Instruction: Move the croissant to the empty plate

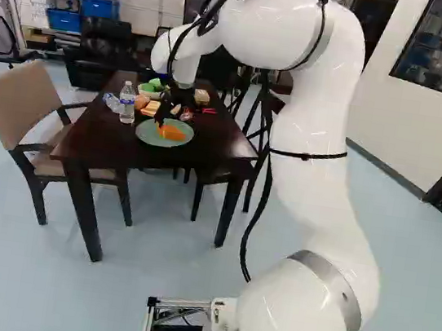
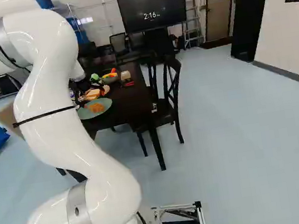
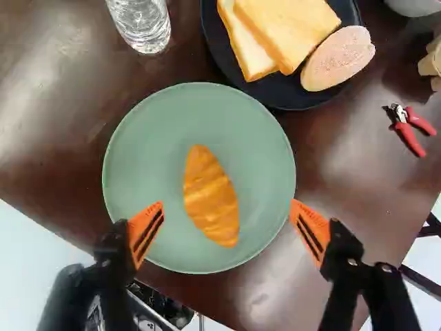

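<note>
Left base view, left to right: croissant (image 3: 210,196) lies alone on green plate (image 3: 141,152); placing looks done, only withdrawal left. Gripper (image 3: 227,206) open, pads (image 3: 146,233) wide apart about the croissant; height over plate hard to judge. Arm (image 1: 312,162) arches forward, wrist pointing down over table (image 1: 207,149).

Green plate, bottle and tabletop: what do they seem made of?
The green plate looks like matte ceramic or plastic, evenly coloured with a thin rim. The bottle seems clear, glossy plastic, its ridged wall catching highlights. The tabletop looks like varnished dark wood, perhaps laminate, given its blurry reflections.
</note>
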{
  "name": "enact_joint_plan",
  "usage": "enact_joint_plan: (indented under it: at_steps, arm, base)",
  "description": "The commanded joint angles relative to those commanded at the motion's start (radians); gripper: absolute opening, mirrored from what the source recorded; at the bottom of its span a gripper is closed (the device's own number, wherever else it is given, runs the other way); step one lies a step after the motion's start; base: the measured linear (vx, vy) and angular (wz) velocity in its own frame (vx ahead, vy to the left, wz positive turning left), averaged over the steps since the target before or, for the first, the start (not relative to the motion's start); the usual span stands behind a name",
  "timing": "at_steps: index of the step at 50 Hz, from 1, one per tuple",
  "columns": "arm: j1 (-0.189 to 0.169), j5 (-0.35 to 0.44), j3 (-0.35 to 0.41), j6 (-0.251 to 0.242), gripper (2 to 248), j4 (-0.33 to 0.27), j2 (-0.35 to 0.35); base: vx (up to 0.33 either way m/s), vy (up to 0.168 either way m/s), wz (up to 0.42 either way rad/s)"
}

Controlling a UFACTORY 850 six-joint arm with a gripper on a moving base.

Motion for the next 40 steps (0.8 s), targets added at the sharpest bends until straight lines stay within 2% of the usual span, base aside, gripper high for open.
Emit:
enact_joint_plan:
  at_steps: [15,40]
  arm:
    - [-0.004,0.000,0.014,0.000,247,0.000,0.035]
    - [-0.048,0.000,0.145,0.000,247,0.000,0.189]
  base:
    - [0.000,0.000,0.000]
    - [0.000,0.000,0.000]
